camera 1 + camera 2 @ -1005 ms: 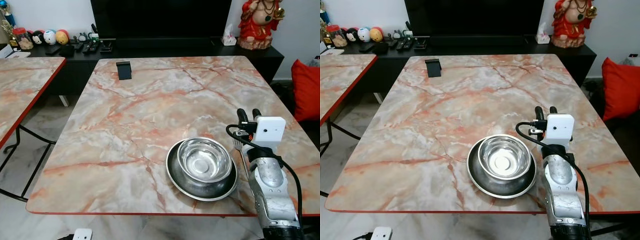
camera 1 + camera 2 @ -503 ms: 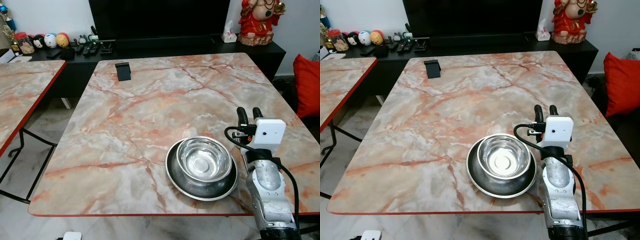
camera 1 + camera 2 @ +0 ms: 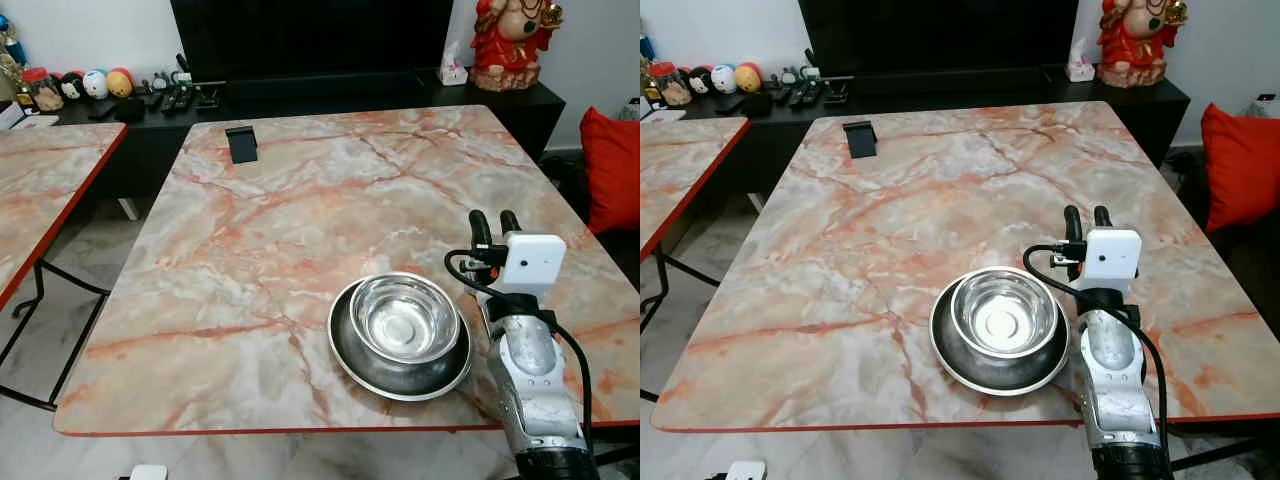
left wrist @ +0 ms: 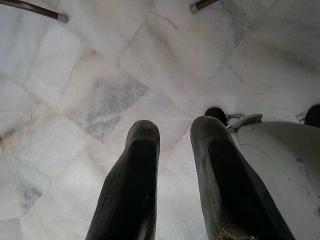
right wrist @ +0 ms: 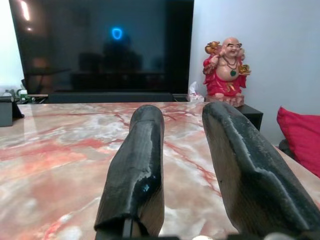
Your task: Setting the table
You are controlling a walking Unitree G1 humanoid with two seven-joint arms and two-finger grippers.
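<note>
- We see a marble-patterned table [image 3: 300, 200] with a red edge, and near its front edge a shiny steel bowl [image 3: 404, 318] sitting inside a wider steel plate [image 3: 350, 360].
- Our right gripper [image 3: 495, 224] hovers low over the table just to the right of the bowl and plate, its white wrist camera housing [image 3: 528, 264] and silver forearm behind it.
- In the right wrist view the two black fingers [image 5: 137, 165] are spread apart with a clear gap and nothing between them; they point across the tabletop toward a dark television [image 5: 100, 45] and a red figurine [image 5: 225, 67].
- Our left gripper [image 4: 172, 150] hangs down beside us over the pale marble floor [image 4: 100, 75]; its fingers stand slightly apart, holding nothing, and a white part of the robot [image 4: 280, 170] lies next to them.
- A small black stand [image 3: 240, 143] sits near the far left corner of the table, well apart from the bowl.
- A second marble table [image 3: 40, 190] stands to the left, and a red cushion [image 3: 612, 165] lies to the right.
- On the black cabinet [image 3: 330, 100] behind, we see remote controls [image 3: 175, 95] and small round toys [image 3: 95, 83].
</note>
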